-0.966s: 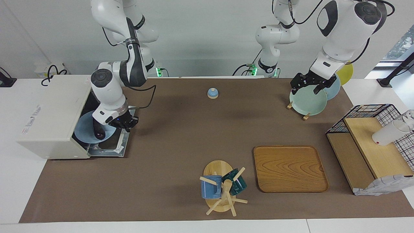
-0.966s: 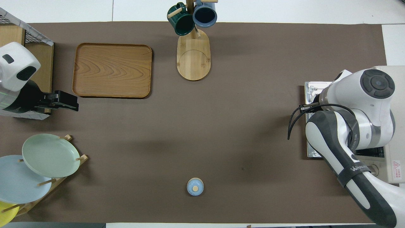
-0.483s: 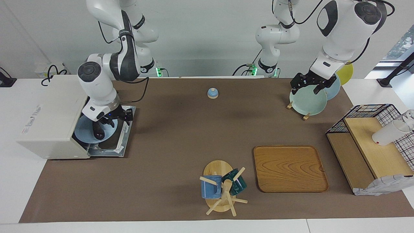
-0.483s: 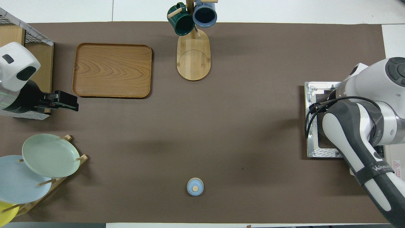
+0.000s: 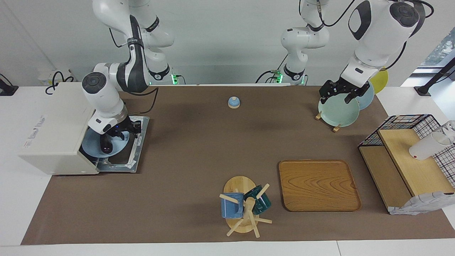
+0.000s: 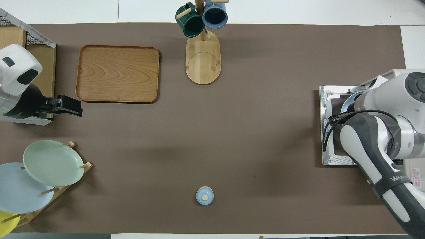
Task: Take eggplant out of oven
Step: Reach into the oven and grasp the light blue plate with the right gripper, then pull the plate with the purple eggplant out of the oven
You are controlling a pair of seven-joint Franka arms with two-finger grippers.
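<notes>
I judge that I am at the grasping step: my right gripper [image 5: 119, 134] is down at the mouth of the oven [image 5: 53, 124], which sits at the right arm's end of the table with its door [image 5: 137, 149] dropped flat onto the brown mat. The eggplant [image 5: 105, 145] lies on a pale blue plate [image 5: 93, 146] that rests half in the oven's opening, half over the lowered door, so it is not out yet. Its upper end runs up under the black fingers, and its rounded lower end points toward the table's edge farthest from the robots. From the facing view the gripper sits right at that upper end, touching or nearly so; the fingers are still parted and closing, not yet clamped, though the overhead view hides it all under the arm. The next move, as I see it, calls for a firm pinch on the plate's rim, then a pull of the plate away from the oven toward the table's middle. My left gripper [image 5: 339, 92] waits with its fingers spread, over the mat between the wooden tray and the plate [image 5: 337, 113] rack.
</notes>
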